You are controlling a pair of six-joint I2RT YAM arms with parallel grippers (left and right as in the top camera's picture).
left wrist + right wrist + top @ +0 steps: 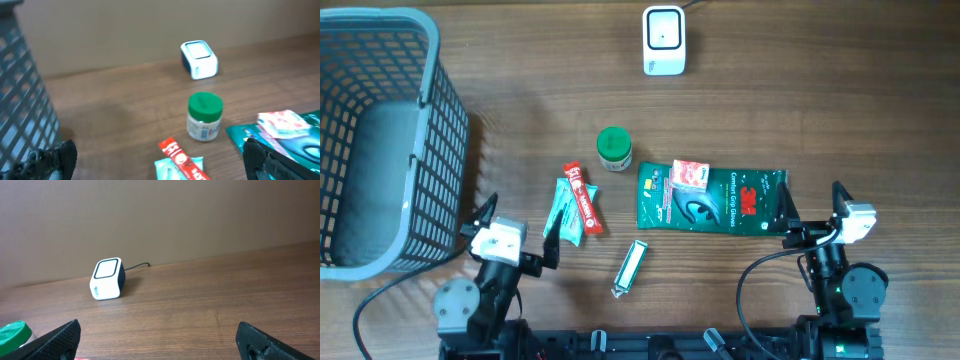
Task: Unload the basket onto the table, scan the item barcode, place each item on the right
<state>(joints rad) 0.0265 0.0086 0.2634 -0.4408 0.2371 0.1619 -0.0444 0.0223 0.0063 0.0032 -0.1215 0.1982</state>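
Note:
The white barcode scanner [663, 40] stands at the far middle of the table, also showing in the left wrist view as a scanner [199, 60] and in the right wrist view as a scanner [107, 278]. Several items lie in the middle: a green-lidded jar [614, 148], a red stick packet [583, 198] on a teal pouch [565, 212], a green glove pack [712, 198] with a small pink packet [689, 175] on it, and a silver stick pack [631, 268]. My left gripper [517, 225] and right gripper [815, 215] hang open and empty near the front edge.
A grey mesh basket [380, 140] fills the far left and stands close to my left arm. The scanner's cable runs off the far edge. Bare wood lies between the items and the scanner and on the right side.

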